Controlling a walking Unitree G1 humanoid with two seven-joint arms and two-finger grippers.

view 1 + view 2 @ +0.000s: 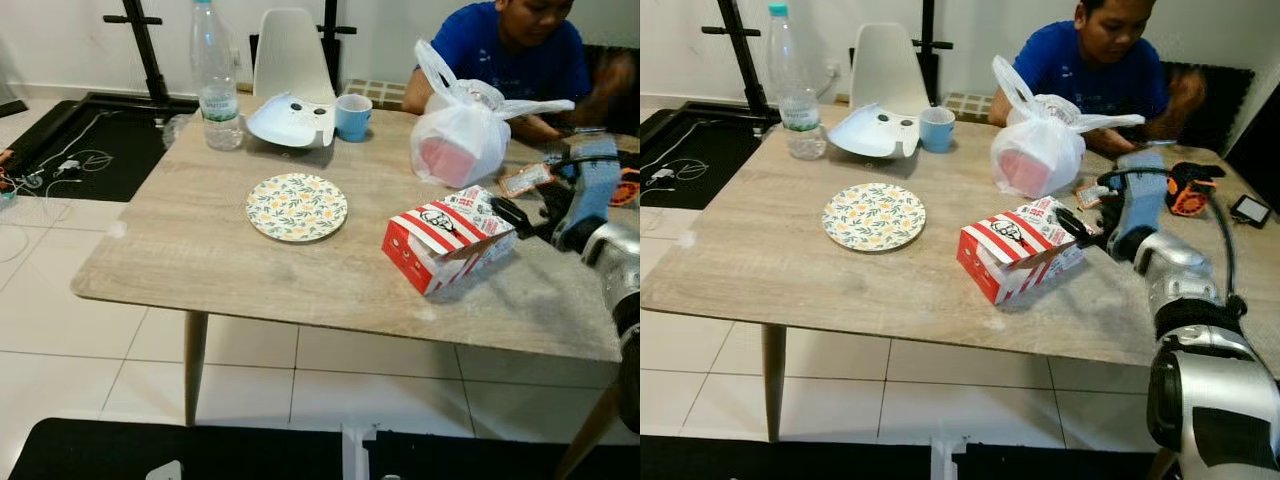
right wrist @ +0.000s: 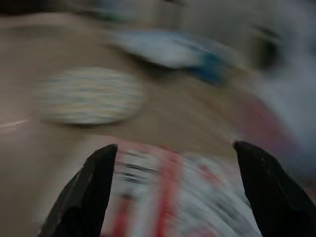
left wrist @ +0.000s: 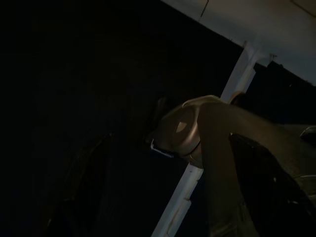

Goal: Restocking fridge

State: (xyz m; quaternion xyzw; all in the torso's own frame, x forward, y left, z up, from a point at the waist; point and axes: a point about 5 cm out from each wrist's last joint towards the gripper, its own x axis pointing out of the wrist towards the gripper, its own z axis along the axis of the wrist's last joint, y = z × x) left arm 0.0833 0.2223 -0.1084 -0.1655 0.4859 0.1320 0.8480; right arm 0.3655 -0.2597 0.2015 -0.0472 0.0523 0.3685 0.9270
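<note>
Pick-up step: right gripper [image 2: 173, 192], jaws spread wide, is above red-and-white striped cardboard food box [image 1: 1025, 248] on wooden table [image 1: 790, 270]. Next: advance, close squarely. Left arm idle.

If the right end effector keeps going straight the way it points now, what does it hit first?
Most likely the red-and-white striped food box: the open right end effector points at its top edge, fingers above it. Blur leaves the gap uncertain.

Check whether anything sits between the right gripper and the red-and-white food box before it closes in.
Nothing visible does. The right gripper is open at the right end of the red-and-white food box, its fingers wide apart above the box in the wrist view. The white plastic bag stands behind the box, off that line.
</note>
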